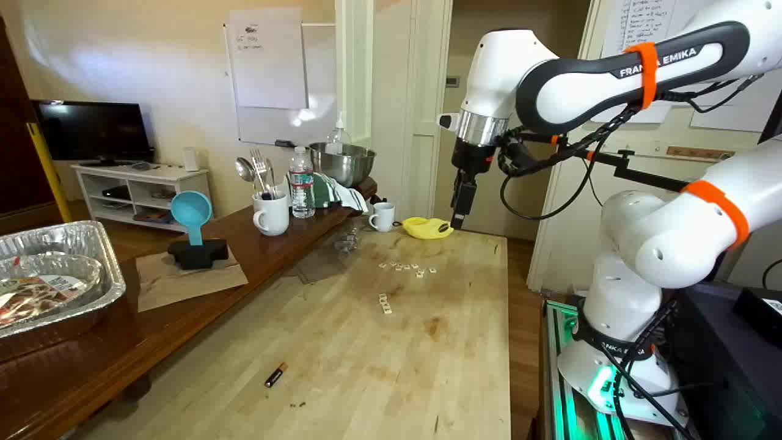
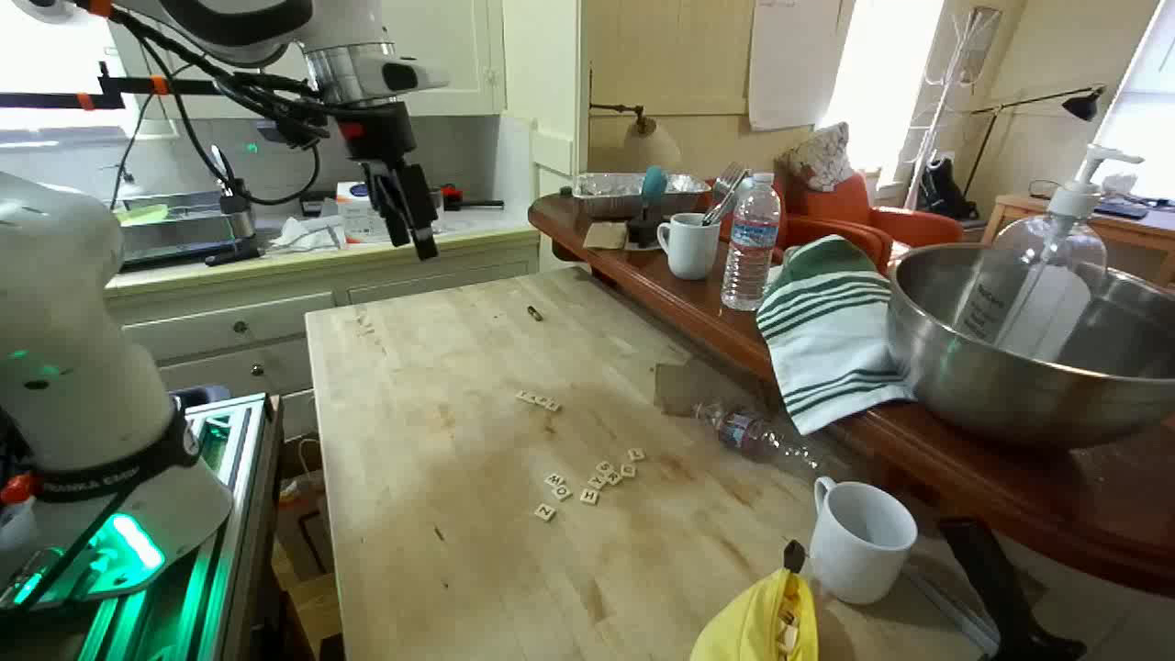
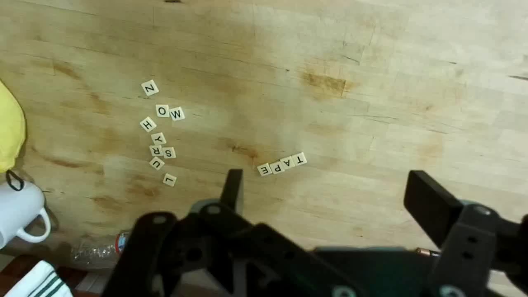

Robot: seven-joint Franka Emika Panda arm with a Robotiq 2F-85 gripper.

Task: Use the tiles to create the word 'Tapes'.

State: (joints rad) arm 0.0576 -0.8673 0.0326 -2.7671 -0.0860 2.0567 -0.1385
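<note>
In the wrist view the letter tiles lie flat on the wooden table [image 3: 392, 99]. A touching row reads TAPE upside down, from the T tile [image 3: 299, 159] through the A tile [image 3: 287, 162] and P tile [image 3: 277, 167] to the E tile [image 3: 264, 169]. Several looser tiles lie to its left, among them the S tile [image 3: 168, 152], which sits against the R tile [image 3: 156, 150]. The L tile [image 3: 169, 179] is apart from these. My gripper [image 3: 326, 181] is open, its fingers wide apart with nothing between them. Both exterior views show it high above the table.
A battery [image 1: 275, 374] lies on the table. Toward one end are a yellow pouch [image 2: 762, 620], a white mug [image 2: 863, 542] and a crumpled plastic bottle [image 2: 748, 433]. A raised brown counter [image 1: 244, 244] runs along one side, carrying a water bottle [image 1: 302, 183] and a steel bowl [image 1: 345, 165].
</note>
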